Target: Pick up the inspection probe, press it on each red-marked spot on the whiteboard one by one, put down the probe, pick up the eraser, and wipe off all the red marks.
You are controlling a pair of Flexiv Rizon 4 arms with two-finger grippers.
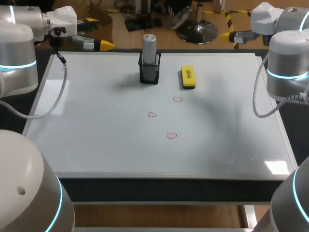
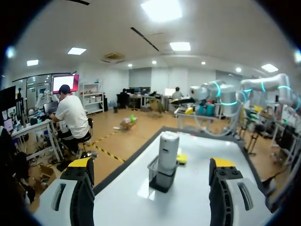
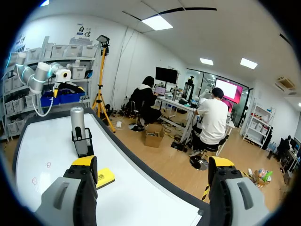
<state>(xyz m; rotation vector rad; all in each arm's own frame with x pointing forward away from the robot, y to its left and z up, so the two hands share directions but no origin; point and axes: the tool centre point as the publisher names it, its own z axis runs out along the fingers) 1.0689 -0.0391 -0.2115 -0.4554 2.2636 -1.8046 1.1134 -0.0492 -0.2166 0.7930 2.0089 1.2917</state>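
A grey inspection probe (image 1: 149, 48) stands upright in a black holder (image 1: 149, 72) at the back middle of the whiteboard (image 1: 96, 135). A yellow eraser (image 1: 188, 76) lies just right of the holder. Three small red marks (image 1: 177, 99) (image 1: 152, 115) (image 1: 171, 136) sit in the board's middle. My left gripper (image 1: 104, 46) hangs open past the board's back left corner; its wrist view shows the probe (image 2: 168, 152) in its holder (image 2: 162, 177) ahead, between the fingers (image 2: 82, 175), with a sliver of the eraser (image 2: 182, 158) behind. My right gripper (image 1: 227, 35) is open past the back right corner, the probe (image 3: 77, 122), eraser (image 3: 104, 177) and marks (image 3: 49, 165) ahead.
The board's raised frame (image 1: 159, 177) runs along the front edge. Cables (image 1: 57, 96) hang from both arms over the board's left and right edges. My arm bases (image 1: 29, 188) fill the front corners.
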